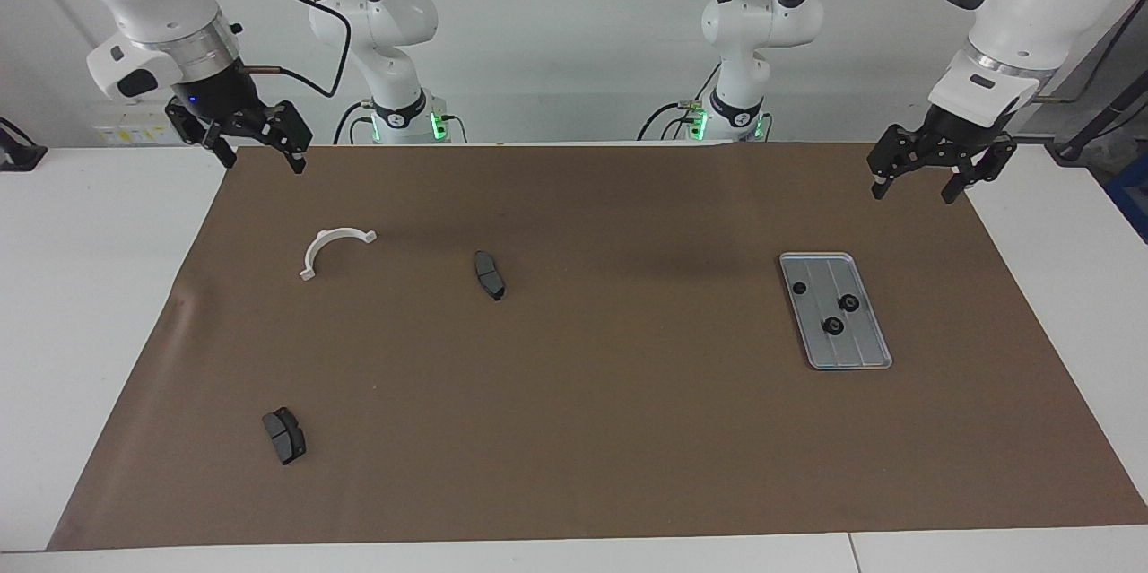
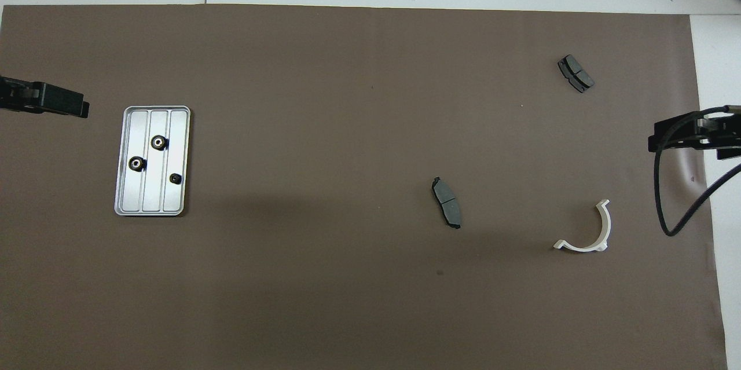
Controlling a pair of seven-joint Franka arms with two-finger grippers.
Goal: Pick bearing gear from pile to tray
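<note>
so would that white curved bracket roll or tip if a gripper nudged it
Probably neither: the white bracket lies flat on the brown mat, so it would likely slide or spin. It looks thin and stiff, probably light, and its open arc may pivot.

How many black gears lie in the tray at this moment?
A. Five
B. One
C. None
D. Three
D: three black gears rest inside the tray, and none is left on the brown mat among the brake pads and the white bracket.
</note>
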